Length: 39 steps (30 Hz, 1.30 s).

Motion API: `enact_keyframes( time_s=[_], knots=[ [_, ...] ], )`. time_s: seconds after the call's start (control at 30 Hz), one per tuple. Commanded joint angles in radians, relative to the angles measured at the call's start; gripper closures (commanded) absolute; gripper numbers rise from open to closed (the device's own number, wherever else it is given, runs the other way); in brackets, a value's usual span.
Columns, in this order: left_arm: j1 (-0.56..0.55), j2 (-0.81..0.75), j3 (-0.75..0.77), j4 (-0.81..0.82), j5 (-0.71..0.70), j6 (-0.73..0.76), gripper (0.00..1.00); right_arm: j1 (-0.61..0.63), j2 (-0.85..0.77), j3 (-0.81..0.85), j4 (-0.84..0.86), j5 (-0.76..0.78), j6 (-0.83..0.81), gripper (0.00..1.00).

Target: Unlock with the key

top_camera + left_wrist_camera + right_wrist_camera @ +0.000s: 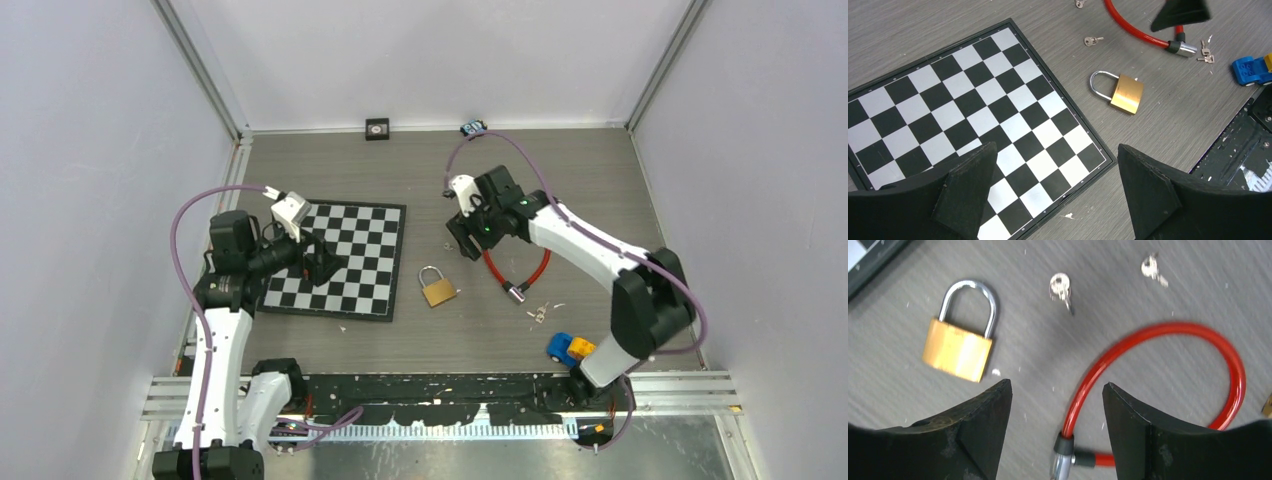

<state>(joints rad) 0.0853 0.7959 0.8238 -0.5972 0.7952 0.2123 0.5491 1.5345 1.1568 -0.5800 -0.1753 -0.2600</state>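
I'm seeing right gripper hovering, jaws spread, empty. Small silver key lying on table just ahead, blade pointing toward gripper, brass padlock with steel shackle sitting beside it. Left gripper spread too, farther off.

From my right wrist everything is blurred: one key and a second key have unreadable teeth. The red cable lock passes behind my right fingers, and its metal end is cut by the bottom edge. A tan sliver at the right edge I cannot name. From my left wrist, my left fingers cover part of the chessboard, and the blue toy car is cut by the right edge. From above, a small dark object by the back wall is too small to tell
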Motion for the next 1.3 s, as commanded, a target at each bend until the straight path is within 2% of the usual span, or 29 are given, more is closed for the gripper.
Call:
enact_keyframes(
  time_s=[0.0,0.2,0.33,0.97,1.17,1.27],
  knots=[
    [0.002,0.004,-0.004,0.011,0.049,0.014,0.08,0.053,0.144,0.137,0.054,0.070,-0.010,0.30],
    [0.001,-0.021,-0.019,0.021,0.074,0.027,0.10,0.089,0.360,0.282,-0.033,0.070,-0.097,0.42],
    [0.002,-0.029,-0.022,0.021,0.085,0.033,0.11,0.094,0.434,0.323,-0.050,0.074,-0.135,0.45],
    [0.002,-0.037,-0.030,0.022,0.095,0.048,0.13,0.095,0.541,0.394,-0.075,0.072,-0.238,0.51],
    [0.002,-0.038,-0.032,0.023,0.097,0.052,0.13,0.095,0.565,0.426,-0.078,0.064,-0.236,0.55],
    [0.001,-0.038,-0.033,0.022,0.100,0.054,0.13,0.095,0.571,0.438,-0.086,0.054,-0.236,0.61]
  ],
)
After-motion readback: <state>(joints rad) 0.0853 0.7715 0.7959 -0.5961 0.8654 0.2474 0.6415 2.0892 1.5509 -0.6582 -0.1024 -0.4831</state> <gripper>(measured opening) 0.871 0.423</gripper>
